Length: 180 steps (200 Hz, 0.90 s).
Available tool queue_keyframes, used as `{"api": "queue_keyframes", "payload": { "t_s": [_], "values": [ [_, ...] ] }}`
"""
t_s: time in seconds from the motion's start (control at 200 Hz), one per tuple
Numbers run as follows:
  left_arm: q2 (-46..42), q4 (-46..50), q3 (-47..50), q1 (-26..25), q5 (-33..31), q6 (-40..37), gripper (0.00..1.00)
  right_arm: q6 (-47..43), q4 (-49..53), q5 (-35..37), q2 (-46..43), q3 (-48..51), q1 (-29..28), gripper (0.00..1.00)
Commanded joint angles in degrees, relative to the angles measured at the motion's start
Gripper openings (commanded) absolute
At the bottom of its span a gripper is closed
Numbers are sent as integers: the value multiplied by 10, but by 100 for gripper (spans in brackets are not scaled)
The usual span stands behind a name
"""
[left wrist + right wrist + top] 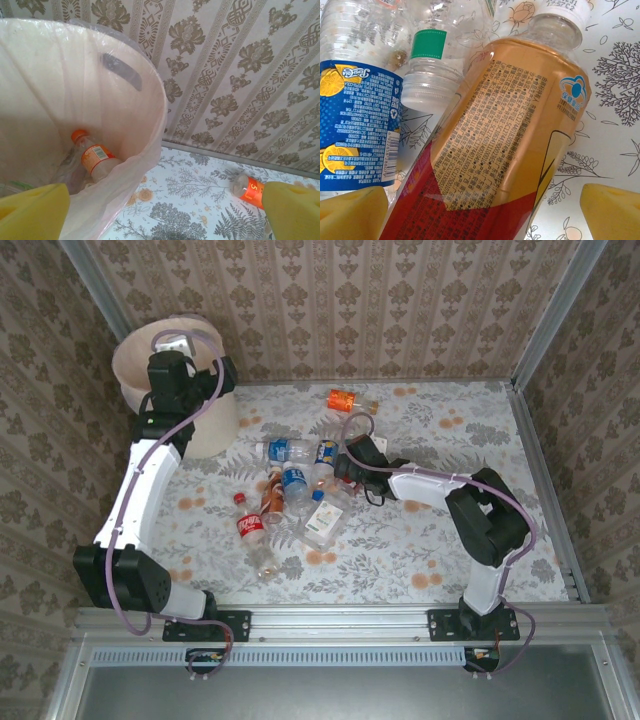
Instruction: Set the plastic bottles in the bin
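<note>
The right gripper [480,215] hangs wide open over the pile of bottles [290,485] at the centre of the table [470,540]. Its fingers [612,210] straddle an amber bottle [520,140] that lies slanted between them, cap toward 1 o'clock. Nothing is gripped.

The likeliest slip, I judge, is closing on that slick round body off its axis, so that it twists or squirts out. A blue bottle [355,115] lies just at its 9 o'clock and a green-labelled bottle [427,75] at 11 o'clock. The near finger could pinch one of them along with it, or nudge the heap and send bottles rolling.

The left gripper [162,215] is also wide open and empty, poised above the bin [128,375], which stands at 10 o'clock from the pile. One orange-capped bottle [95,160] lies at its bottom, inside the pink bag [145,150]. That arm sits across the bin's mouth, so a carry from the right could meet it there. A bump might also tip the bin.

A lone orange bottle [345,400] lies apart at 1 o'clock of the pile, near the far wall. A red-labelled bottle [250,527] lies at 7 o'clock.
</note>
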<state>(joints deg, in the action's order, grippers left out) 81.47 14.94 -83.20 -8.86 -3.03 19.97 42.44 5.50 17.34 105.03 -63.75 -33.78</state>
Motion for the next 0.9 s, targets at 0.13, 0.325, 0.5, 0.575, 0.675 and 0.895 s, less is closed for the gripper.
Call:
{"api": "queue_keyframes", "payload": {
  "t_s": [0.13, 0.325, 0.5, 0.575, 0.675, 0.895],
  "values": [
    [-4, 4, 13, 6, -1, 22, 100, -64, 81, 3, -31, 22, 12, 100],
    [8, 1, 17, 6, 11, 39, 100, -82, 80, -36, -54, 37, 23, 99],
    [12, 2, 16, 6, 17, 42, 100, -80, 54, -65, -46, 27, 22, 100],
    [12, 5, 15, 5, 14, 40, 100, -88, 61, -54, -27, 19, 22, 100],
    [10, 9, 16, 6, 12, 38, 100, -101, 64, -46, -7, 19, 23, 99],
    [10, 10, 15, 5, 20, 41, 100, -136, 37, -22, -11, 44, 24, 83]
  ]
}}
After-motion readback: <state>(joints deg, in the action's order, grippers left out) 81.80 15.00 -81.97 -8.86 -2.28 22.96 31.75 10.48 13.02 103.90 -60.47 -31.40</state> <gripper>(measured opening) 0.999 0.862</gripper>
